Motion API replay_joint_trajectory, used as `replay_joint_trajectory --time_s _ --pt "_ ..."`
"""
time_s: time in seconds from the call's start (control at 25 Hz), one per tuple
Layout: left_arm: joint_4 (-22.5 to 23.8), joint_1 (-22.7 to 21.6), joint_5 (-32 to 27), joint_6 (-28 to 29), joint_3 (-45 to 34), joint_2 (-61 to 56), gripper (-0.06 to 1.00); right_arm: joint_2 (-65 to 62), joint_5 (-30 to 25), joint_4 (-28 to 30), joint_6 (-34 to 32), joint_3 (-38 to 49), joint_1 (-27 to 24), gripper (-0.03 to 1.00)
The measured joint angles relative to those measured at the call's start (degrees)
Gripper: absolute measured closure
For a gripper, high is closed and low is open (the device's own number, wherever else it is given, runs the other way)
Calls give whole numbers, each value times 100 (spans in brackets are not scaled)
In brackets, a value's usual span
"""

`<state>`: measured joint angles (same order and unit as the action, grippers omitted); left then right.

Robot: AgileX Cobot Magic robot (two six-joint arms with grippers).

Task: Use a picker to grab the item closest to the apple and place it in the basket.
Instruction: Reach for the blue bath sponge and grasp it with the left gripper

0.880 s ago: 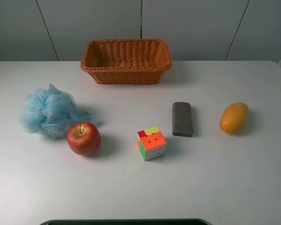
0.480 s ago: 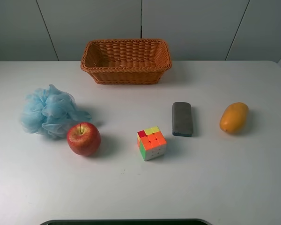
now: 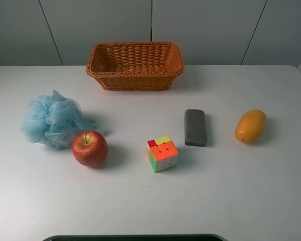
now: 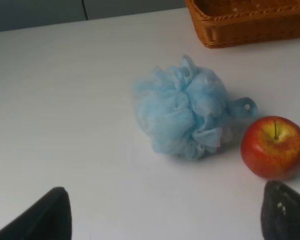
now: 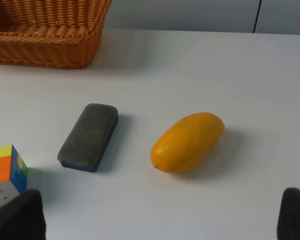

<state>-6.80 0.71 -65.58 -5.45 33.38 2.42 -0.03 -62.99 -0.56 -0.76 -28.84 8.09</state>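
Table [image 3: 215,201]: white and flat, with every item sitting right on it.
Basket [image 3: 135,83]: brown wicker, long and low, at the far edge of the table by the grey wall, open side up.
Loofah [image 3: 52,119]: here's the task's item, a pale blue mesh ball on the left side of the table. It lies well in front of the basket and off to its left, and its cord loop trails toward the apple.
Apple [image 3: 90,148]: red with a yellow patch, stem up, just beside the loofah on its near right. From high up the two seem to meet, but the left wrist view shows a thin gap, so I cannot tell if they touch.
Cube [image 3: 162,153]: colourful puzzle cube near the middle of the table, well right of the apple, with orange, yellow and red squares on top.
Eraser [image 3: 195,127]: dark grey block with a blue base, lying flat just beyond and right of the cube, apart from it.
Mango [image 3: 251,125]: orange-yellow, on its side, right of the eraser and apart from it, the rightmost item.
Left gripper [image 4: 162,217]: hangs over the table on the near side of the loofah and apple. Its two dark fingertips are far apart, jaws wide, with only bare table between them.
Right gripper [image 5: 156,217]: hangs on the near side of the eraser and mango. Its fingertips are spread wide too, holding nothing.
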Motion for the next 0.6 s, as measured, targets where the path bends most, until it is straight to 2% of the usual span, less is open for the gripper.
replay_joint_trajectory --time_s 0.2,0.6 --pt "264 0 -89 281 752 1079 22 0 0 0 0 0 0 27" --pt "280 0 -91 446 1814 4335 22 0 0 0 0 0 0 27"
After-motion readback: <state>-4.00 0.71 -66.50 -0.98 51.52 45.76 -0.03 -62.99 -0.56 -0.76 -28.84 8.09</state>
